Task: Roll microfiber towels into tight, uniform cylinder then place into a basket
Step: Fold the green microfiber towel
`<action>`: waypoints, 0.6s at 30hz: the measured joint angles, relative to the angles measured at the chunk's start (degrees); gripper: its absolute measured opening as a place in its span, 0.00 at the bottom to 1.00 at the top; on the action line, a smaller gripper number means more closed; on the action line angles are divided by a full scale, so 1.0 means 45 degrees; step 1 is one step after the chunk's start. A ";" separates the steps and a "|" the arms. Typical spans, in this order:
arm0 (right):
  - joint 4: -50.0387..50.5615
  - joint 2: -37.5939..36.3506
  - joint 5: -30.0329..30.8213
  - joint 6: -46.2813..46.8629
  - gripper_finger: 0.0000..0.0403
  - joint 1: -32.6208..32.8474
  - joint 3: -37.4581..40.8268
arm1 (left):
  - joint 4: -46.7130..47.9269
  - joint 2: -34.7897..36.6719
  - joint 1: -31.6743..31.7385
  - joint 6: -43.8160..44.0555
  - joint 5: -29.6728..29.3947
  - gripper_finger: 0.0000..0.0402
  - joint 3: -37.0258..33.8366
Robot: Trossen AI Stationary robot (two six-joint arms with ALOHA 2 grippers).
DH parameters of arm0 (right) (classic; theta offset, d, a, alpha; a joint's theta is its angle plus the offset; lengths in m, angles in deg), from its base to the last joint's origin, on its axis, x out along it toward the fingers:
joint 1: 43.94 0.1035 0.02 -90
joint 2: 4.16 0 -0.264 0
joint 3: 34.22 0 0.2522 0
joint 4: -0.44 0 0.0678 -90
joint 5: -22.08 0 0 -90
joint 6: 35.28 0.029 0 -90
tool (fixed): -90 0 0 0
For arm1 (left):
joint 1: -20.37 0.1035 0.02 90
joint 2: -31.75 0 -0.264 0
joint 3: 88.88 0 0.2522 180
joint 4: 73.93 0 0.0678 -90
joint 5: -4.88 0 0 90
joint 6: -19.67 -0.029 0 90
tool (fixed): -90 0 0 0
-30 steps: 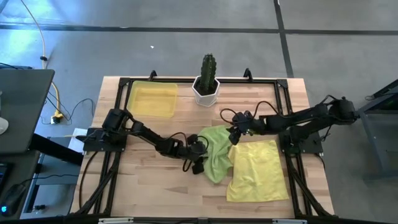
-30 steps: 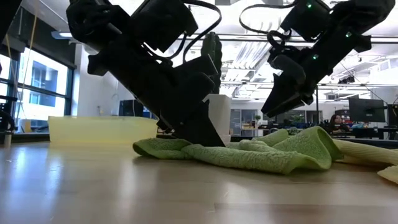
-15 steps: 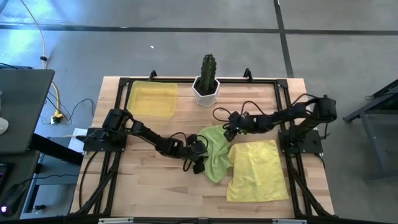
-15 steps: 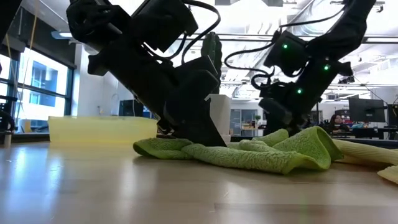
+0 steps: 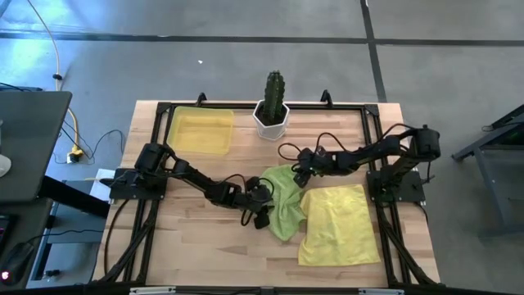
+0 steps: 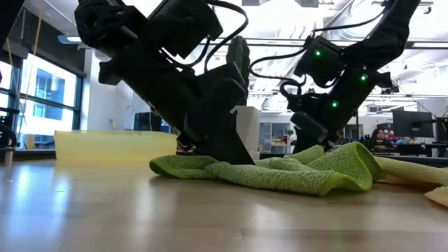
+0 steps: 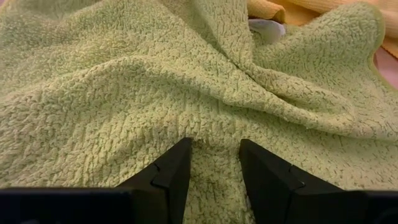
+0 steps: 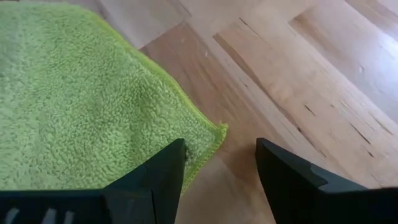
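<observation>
The lime green towel (image 5: 285,205) lies crumpled at mid-table, its right edge against the flat pale yellow towel (image 5: 337,225). My left gripper (image 5: 260,201) is at the green towel's left side, open over it (image 7: 214,162). My right gripper (image 5: 300,170) stands open low over the green towel's far corner (image 8: 214,132). One of its fingers (image 8: 165,171) is over the cloth's edge and the other is over bare wood. The yellow basket (image 5: 201,131) sits at the far left. My left gripper has a raised fold of the green towel (image 7: 214,146) between its two fingers, near the towel's left edge. The fingers slant down from the table's left. Creases run toward the fingers, and the towel lies on the table. Whether my right gripper touches the corner I cannot tell.
A white pot with a green cactus (image 5: 272,115) stands at the far edge, just beyond my right gripper. A black frame (image 5: 246,106) runs around the work area. Bare wood shows in front of the basket and along the near left.
My right gripper has come down and a little toward the table's left, onto the green towel's far corner, staying open. The towels have not moved.
</observation>
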 joint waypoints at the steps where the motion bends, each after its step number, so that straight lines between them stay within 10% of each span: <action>1: -0.0016 0.0000 -0.0022 -0.0126 0.47 0.0002 0.0000 | 0.0000 0.0000 0.0000 0.0000 -0.0001 0.33 0.0000; 18: 0.0273 -0.1477 -0.0833 -0.0281 0.47 -0.0319 0.0044 | -0.0001 0.0005 -0.0005 0.0000 -0.0015 0.33 0.0005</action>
